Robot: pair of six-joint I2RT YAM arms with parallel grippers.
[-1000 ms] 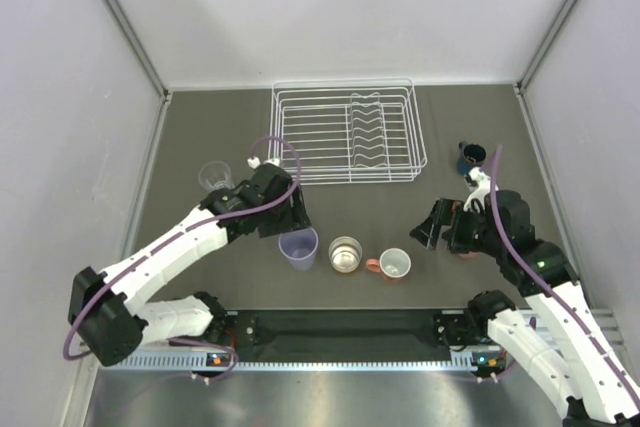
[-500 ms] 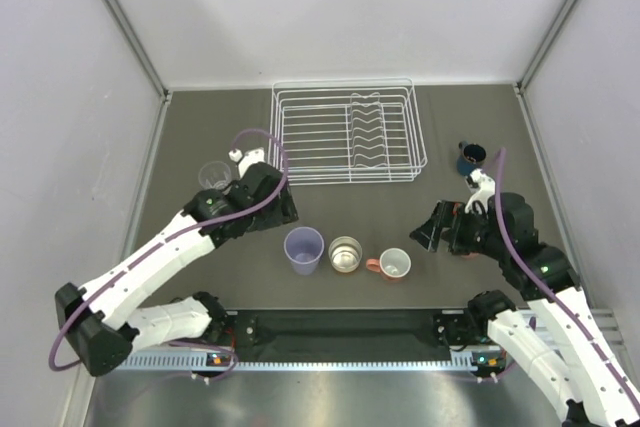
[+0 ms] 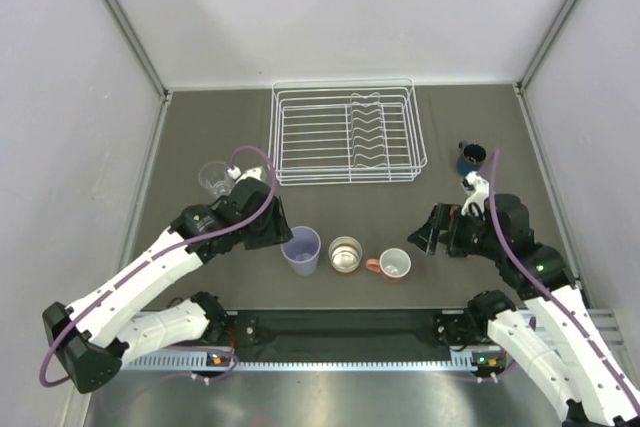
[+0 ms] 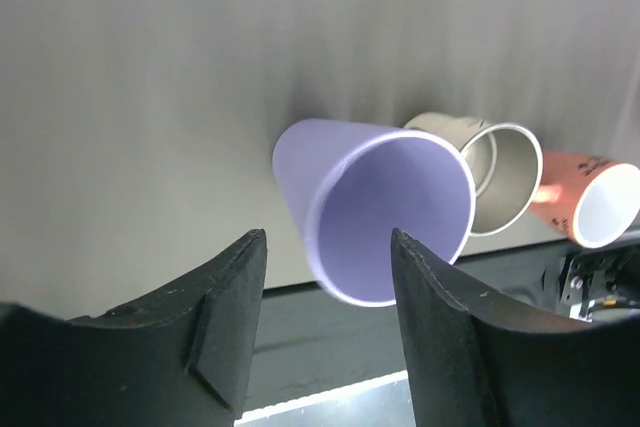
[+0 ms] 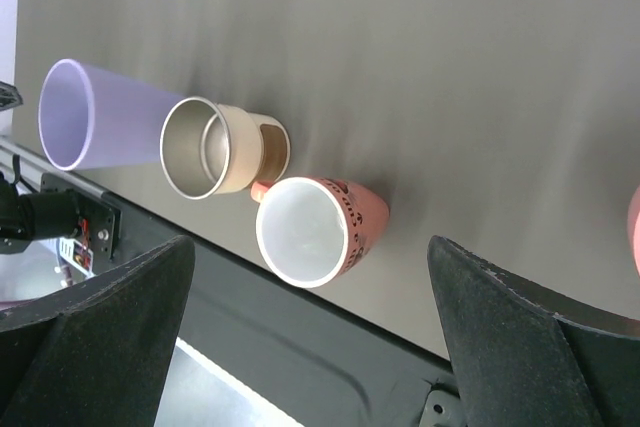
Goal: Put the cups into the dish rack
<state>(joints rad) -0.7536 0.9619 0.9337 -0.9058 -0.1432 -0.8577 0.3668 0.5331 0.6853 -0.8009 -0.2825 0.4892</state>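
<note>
**0 cups racked; left tool [image 4: 328, 235] lined up on lavender cup [image 4: 375, 212]**

Rack [image 3: 348, 132] sits at the far side of the table [image 3: 330, 202] with nothing in it. I count 5 cups in the top view, all on the table:
- lavender cup, steel cup [image 3: 345, 254] and salmon mug [image 3: 396, 264] in a row by the near edge
- blue mug [image 3: 471, 157] far right
- clear tumbler [image 3: 213, 178] far left

There's a pink sliver [image 5: 635, 232] at the right wrist view's edge; I can't tell what it is. All loading is left to do.

Left tool: jaws apart, lavender cup just ahead and framed between them, no contact I can see. Right tool [image 3: 430, 227]: jaws wide apart, holding nothing, hovering right of the salmon mug.

Room: there's open table between the row and the rack, so I judge the carry path free. Tight spots:
- steel cup is just beside lavender
- rail [image 3: 340, 327] runs close along the row's near side
- blue mug sits near the side wall [image 3: 600, 147]
</note>
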